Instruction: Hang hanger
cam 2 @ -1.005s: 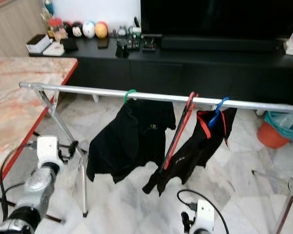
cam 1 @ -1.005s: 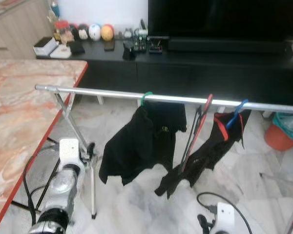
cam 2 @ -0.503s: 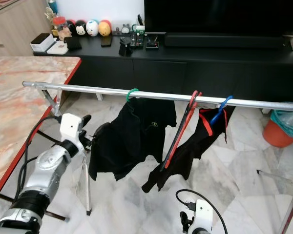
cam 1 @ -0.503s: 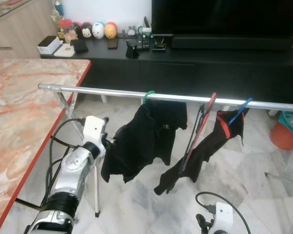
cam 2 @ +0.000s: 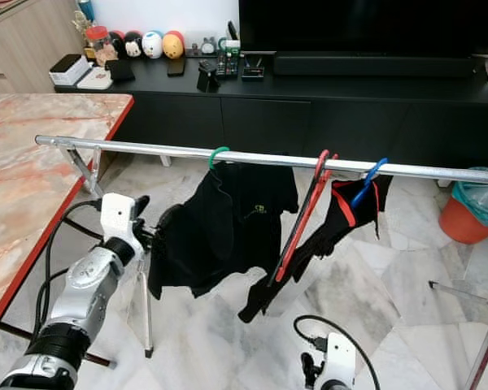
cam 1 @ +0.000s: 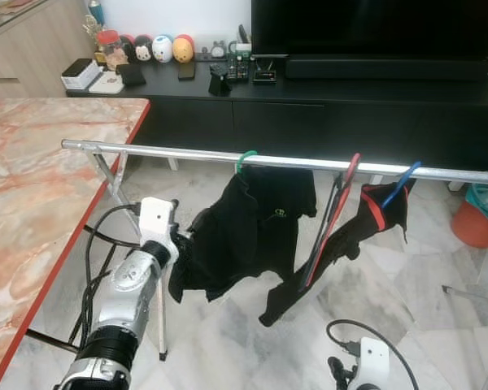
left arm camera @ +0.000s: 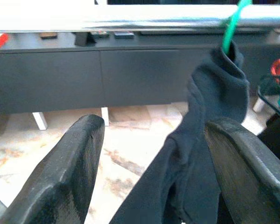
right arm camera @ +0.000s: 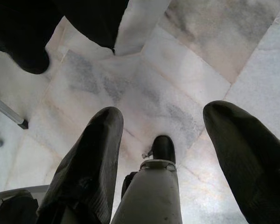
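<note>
**Left gripper parted at the hung shirt's sleeve; hanger sitting on the rail**

The left gripper (left arm camera: 149, 177) is standing with its jaws wide apart, one finger (left arm camera: 70, 172) on either side of the sleeve of the black T-shirt (cam 1: 256, 231), the cloth lying between them but not pinched. In the head views that gripper is sitting at about nine o'clock of the shirt, just beside its hanging edge. The green hanger (cam 2: 219, 154) carrying the shirt is hooked over the silver clothes rail (cam 1: 187, 153), at roughly twelve o'clock of the garment, so the task's thing is resting on the bar already. The right gripper (right arm camera: 161, 140) is hanging idle low down, its jaws also spread, looking at the marble floor (right arm camera: 186, 70).

Further along the rail, at three o'clock of the green hanger, a red hanger (cam 1: 333, 219) is dangling tilted with no garment on it, and just beyond it a blue hanger (cam 1: 397, 185) is holding a black and red garment (cam 1: 342, 252). The marble-topped desk (cam 1: 32, 187) is lying at nine o'clock of the left arm; a dark TV console (cam 1: 325, 89) is running behind the rail at twelve o'clock.

Judging by this, the hanging step is looking finished or nearly so. The next move is likely calling for drawing the left arm back clear of the sleeve without snagging the cloth or dragging the hook off the bar.
</note>
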Controlling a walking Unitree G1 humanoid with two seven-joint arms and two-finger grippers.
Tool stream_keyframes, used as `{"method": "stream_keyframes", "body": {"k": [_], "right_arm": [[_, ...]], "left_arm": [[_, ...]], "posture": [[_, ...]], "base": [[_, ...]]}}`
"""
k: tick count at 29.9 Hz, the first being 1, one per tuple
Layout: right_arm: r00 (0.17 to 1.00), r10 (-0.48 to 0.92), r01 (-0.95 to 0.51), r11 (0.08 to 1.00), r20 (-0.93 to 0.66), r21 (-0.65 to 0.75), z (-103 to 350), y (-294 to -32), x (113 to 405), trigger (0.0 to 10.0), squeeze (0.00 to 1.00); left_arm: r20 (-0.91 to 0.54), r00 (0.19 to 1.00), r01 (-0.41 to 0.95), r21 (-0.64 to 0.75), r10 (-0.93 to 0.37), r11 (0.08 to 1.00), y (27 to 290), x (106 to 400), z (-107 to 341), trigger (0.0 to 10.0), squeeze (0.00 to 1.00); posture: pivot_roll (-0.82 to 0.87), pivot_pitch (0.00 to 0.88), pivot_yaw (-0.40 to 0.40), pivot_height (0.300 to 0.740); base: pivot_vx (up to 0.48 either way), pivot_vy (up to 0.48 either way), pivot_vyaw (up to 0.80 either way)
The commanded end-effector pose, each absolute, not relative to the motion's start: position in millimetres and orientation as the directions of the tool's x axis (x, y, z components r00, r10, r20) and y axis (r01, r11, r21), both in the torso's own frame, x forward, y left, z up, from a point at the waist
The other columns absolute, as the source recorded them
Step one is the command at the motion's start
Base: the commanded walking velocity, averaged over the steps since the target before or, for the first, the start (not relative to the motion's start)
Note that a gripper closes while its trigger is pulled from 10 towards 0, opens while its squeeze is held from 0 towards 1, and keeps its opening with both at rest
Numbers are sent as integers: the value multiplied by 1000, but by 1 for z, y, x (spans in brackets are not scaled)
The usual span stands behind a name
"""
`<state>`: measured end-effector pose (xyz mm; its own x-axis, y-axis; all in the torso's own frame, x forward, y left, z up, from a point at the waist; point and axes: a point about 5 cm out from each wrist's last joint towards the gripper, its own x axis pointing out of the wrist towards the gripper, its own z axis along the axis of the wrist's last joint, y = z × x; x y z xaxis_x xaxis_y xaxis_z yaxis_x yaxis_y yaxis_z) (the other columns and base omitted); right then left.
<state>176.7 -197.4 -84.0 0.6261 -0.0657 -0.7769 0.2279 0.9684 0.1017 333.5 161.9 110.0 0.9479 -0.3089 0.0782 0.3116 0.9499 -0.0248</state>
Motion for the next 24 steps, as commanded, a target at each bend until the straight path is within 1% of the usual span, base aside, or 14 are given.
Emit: {"method": "stream_keyframes", "body": {"k": [1, 5, 10, 19, 24], "right_arm": [[608, -61, 230, 968, -792, 102, -87, -197, 172, 10000, 0], [611, -59, 222, 970, -789, 99, -86, -197, 172, 10000, 0], [620, -61, 221, 970, -782, 99, -86, -197, 173, 10000, 0], [614, -60, 223, 970, -787, 100, -86, -197, 173, 10000, 0], [614, -58, 221, 970, -787, 100, -86, -197, 173, 10000, 0]], "left_arm": [[88, 956, 285, -34, -281, 958, 168, 333, 111, 10000, 0], [98, 958, 275, -40, -270, 961, 169, 334, 113, 10000, 0], [114, 962, 257, -63, -249, 964, 170, 334, 116, 10000, 0], [123, 963, 250, -67, -241, 966, 169, 336, 120, 10000, 0], [128, 962, 253, -66, -243, 965, 169, 336, 121, 10000, 0]], "posture": [[11, 74, 38, 740], [11, 73, 37, 740], [12, 69, 34, 740], [14, 69, 33, 740], [16, 68, 34, 740]], "base": [[0, 0, -700], [0, 0, -691], [0, 0, 0], [0, 465, 0], [0, 480, -626]]}}
